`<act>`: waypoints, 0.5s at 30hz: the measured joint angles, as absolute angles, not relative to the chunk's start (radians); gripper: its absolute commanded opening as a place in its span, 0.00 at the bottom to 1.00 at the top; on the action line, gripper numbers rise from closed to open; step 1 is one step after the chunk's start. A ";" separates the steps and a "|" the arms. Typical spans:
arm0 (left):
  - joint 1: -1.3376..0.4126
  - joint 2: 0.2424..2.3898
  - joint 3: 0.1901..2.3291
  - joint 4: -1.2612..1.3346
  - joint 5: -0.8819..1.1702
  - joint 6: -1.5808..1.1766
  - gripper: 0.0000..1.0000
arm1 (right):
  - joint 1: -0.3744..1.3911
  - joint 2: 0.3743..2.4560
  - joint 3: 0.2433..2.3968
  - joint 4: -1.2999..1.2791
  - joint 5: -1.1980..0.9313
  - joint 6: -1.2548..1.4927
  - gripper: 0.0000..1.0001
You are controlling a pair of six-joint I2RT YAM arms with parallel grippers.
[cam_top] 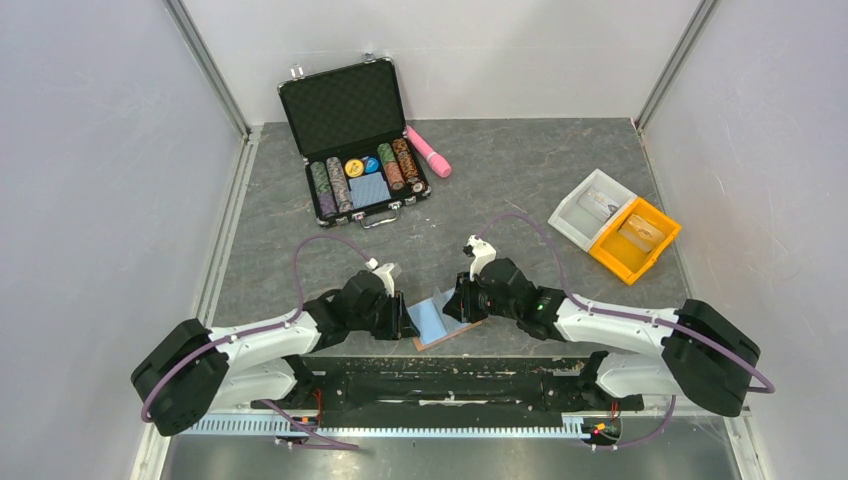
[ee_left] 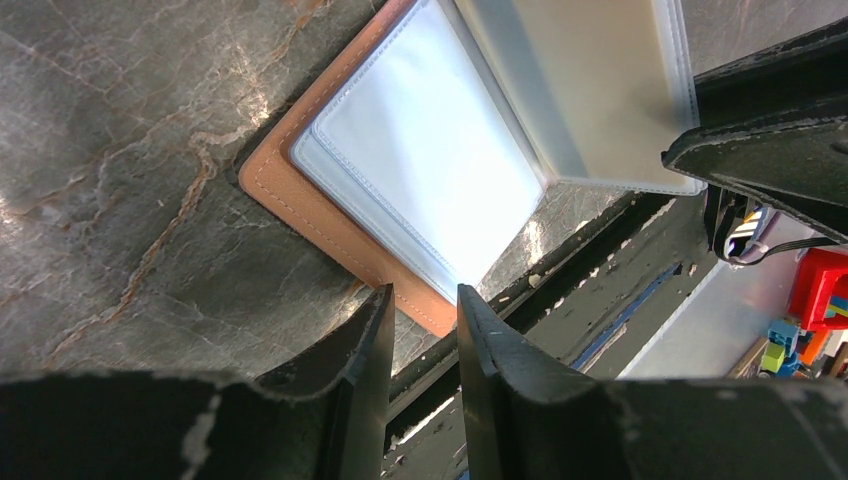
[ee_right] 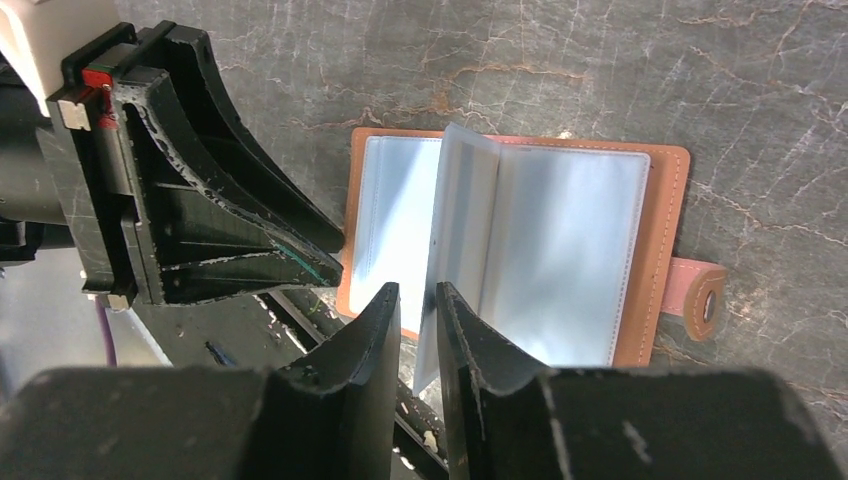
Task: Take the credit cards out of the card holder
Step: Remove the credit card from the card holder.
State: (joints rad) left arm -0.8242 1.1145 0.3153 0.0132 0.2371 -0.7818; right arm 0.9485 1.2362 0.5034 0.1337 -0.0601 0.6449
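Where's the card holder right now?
The card holder lies open at the table's near edge in the top view, between the left gripper and right gripper.

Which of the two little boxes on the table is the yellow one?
The yellow bin is the one nearer the arms, on the table's right side. The white bin touching it sits further back and to the left.

My overhead camera looks down from behind the arm bases across the table (cam_top: pixel 520 170). Each wrist camera looks past its own fingers, close above the tabletop. All three views share the open card holder (cam_top: pixel 440 320) (ee_left: pixel 330 215) (ee_right: pixel 660 250).
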 measured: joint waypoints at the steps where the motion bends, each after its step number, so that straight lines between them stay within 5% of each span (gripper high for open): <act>1: -0.825 1.114 0.315 0.013 0.237 -0.782 0.36 | 0.950 1.238 0.503 0.134 -0.057 0.645 0.20; 10: -0.824 1.119 0.315 0.014 0.237 -0.782 0.36 | 0.962 1.236 0.503 0.133 -0.055 0.643 0.13; 15: -0.824 1.121 0.315 0.014 0.237 -0.782 0.36 | 0.963 1.224 0.503 0.134 -0.055 0.643 0.17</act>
State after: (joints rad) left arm -0.8242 1.1213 0.3153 0.0135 0.2371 -0.7818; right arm 0.9630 1.2240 0.5034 0.1341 -0.0551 0.6430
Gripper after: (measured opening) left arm 0.362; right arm 0.136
